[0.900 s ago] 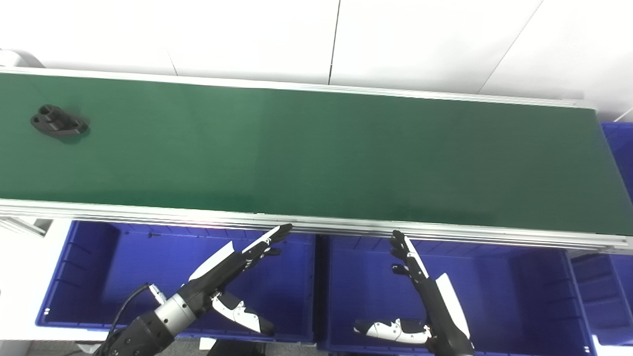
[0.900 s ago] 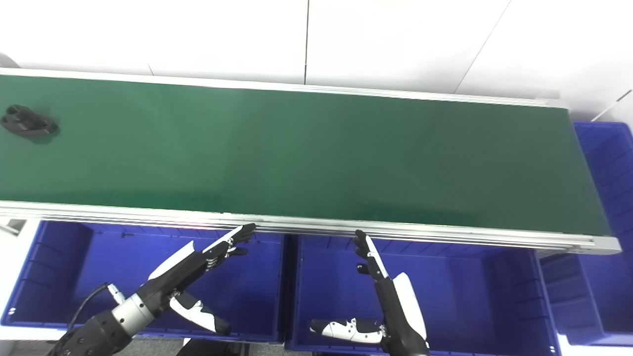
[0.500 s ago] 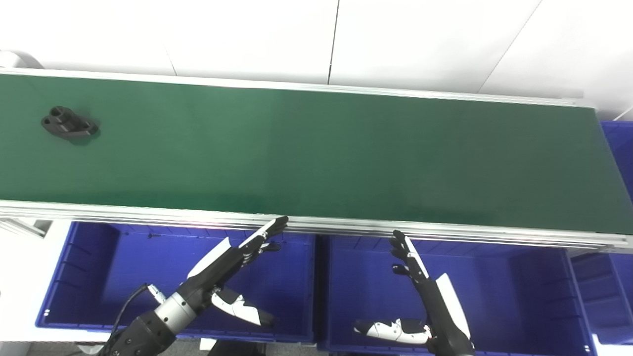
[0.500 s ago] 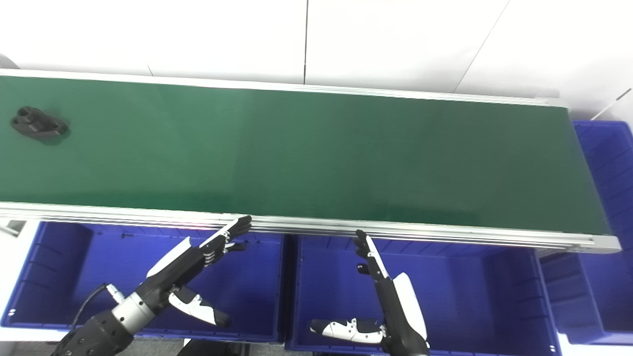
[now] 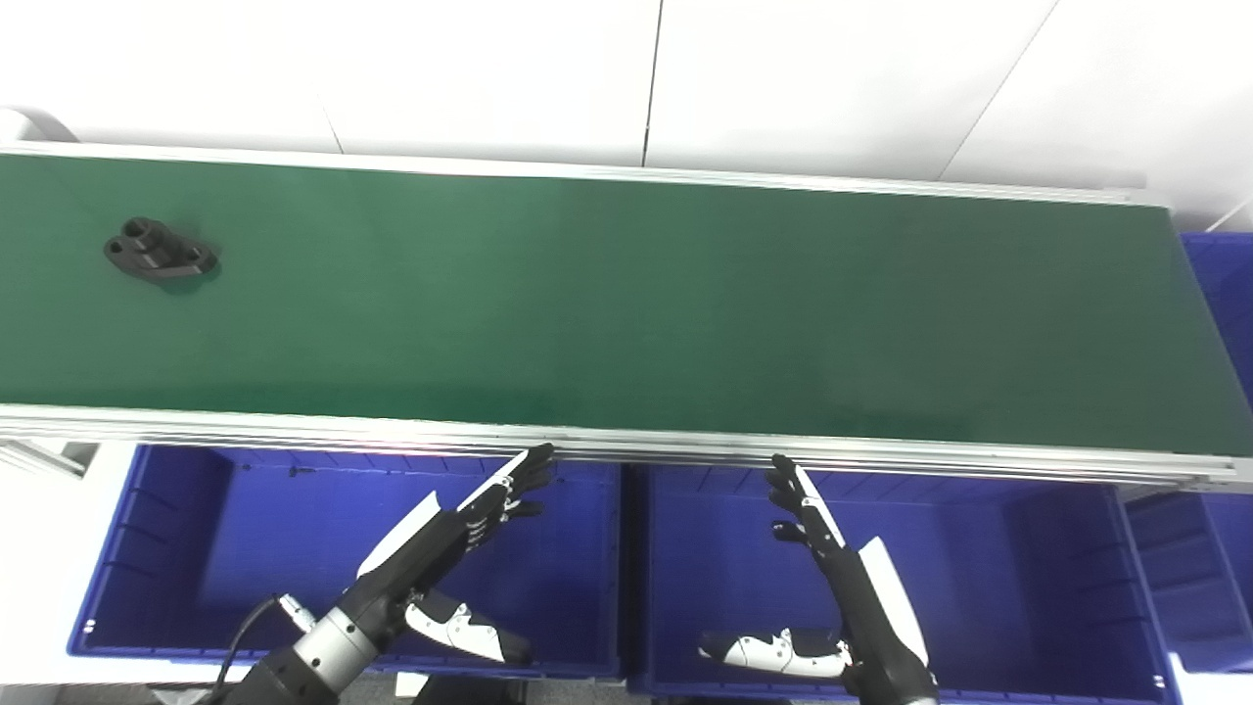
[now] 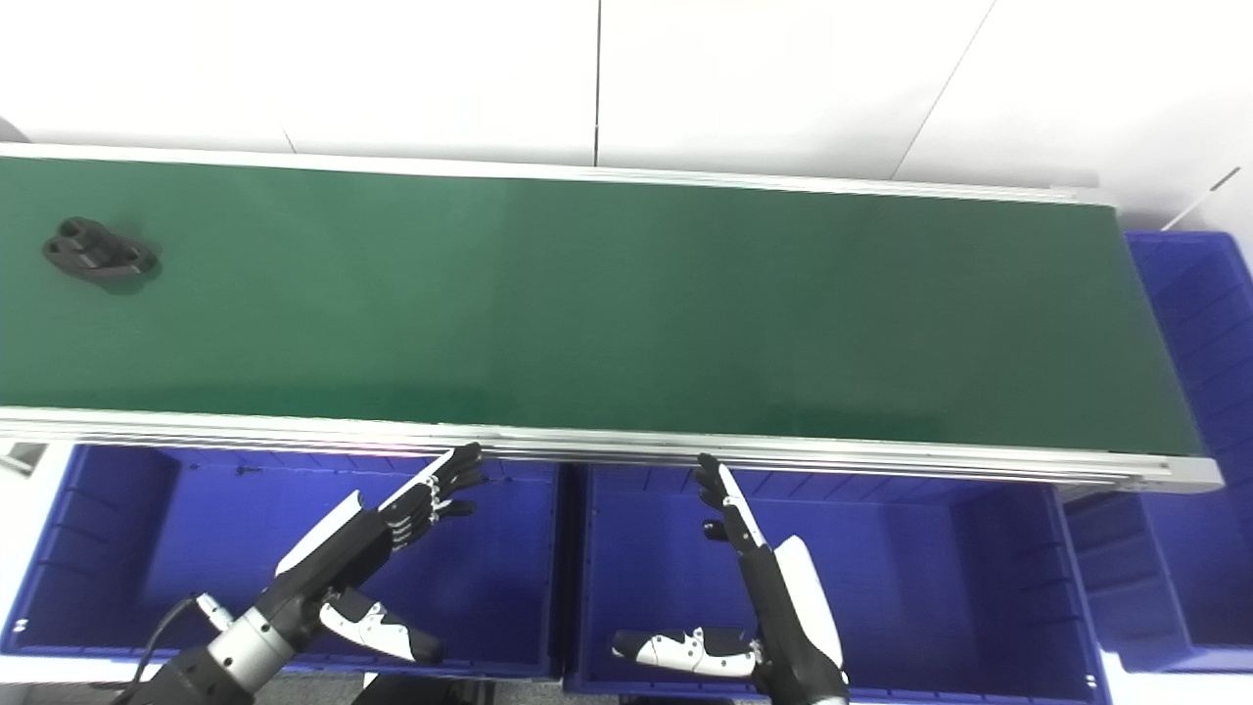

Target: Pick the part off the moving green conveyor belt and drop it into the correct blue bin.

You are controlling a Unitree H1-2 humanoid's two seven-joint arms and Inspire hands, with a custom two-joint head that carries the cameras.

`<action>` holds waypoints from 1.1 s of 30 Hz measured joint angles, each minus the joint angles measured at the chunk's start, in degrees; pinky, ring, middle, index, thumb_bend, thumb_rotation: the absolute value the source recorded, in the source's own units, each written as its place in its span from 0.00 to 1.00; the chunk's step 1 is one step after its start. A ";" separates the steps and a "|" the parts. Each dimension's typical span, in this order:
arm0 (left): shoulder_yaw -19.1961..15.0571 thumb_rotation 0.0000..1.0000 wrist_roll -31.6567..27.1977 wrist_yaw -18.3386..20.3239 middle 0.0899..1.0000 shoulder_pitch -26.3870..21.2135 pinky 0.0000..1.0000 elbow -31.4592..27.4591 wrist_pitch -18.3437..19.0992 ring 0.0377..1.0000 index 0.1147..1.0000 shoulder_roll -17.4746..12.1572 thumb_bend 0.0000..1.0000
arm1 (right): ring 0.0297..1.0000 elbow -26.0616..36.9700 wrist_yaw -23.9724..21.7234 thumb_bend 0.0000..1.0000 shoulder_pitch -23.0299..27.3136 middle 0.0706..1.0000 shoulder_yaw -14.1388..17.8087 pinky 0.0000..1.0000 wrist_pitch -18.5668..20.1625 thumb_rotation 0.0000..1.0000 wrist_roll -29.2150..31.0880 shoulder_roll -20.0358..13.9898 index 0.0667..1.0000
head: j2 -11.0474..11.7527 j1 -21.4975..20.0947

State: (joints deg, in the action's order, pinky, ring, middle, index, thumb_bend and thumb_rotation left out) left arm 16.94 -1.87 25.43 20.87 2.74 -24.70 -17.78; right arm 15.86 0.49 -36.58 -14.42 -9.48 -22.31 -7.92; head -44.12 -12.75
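Riding one green belt (image 5: 626, 304), one black part (image 5: 160, 251), three blue bins (image 5: 225, 548), left hand (image 5: 460, 529) and right hand (image 5: 832, 568) spread, empty

Part (image 5: 161, 262) lay on conveyor belt (image 5: 626, 304), far beyond and well left of left hand (image 5: 460, 534). Left hand hovered over left bin (image 5: 176, 548), right hand (image 5: 832, 558) over middle bin (image 5: 1028, 578); both just short of belt's near rail. Third bin (image 6: 1189, 294) sat far right of right hand, at belt's end.
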 measured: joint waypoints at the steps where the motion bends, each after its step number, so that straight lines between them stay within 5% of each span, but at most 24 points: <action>1: -0.02 0.37 -0.01 0.05 1.00 -0.03 0.89 0.00 0.00 0.97 1.00 0.00 0.96 | 0.92 -0.01 0.00 0.95 0.00 0.94 0.01 0.82 0.00 0.29 0.14 -0.02 0.98 | 0.00 0.00; 12: 0.14 0.38 3.02 -0.82 1.00 -0.16 0.89 0.14 -0.02 0.97 1.00 0.34 0.96 | 0.92 -2.08 0.00 0.95 0.70 0.94 0.04 0.83 -0.02 0.28 1.82 -0.91 0.98 | 2.37 2.37; 23: 0.65 0.37 3.77 -1.66 1.00 -0.35 0.90 0.15 -0.02 0.97 1.00 0.33 0.96 | 0.92 -2.26 0.00 0.95 1.17 0.94 0.02 0.83 -0.04 0.28 2.10 -1.97 0.99 | 2.02 3.25; 33: 2.19 0.38 5.94 -3.56 0.99 -0.04 0.90 -0.04 -0.03 0.96 0.98 0.40 0.97 | 0.93 -3.04 0.09 0.94 0.66 0.95 0.51 0.82 -3.33 0.28 3.18 -3.37 1.00 | 5.10 13.45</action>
State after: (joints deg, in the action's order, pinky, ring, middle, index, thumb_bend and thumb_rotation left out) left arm 19.12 4.08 21.87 20.82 2.70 -24.73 -17.38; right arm 12.82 0.58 -35.92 -13.91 -12.81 -19.13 -11.29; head -39.02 0.70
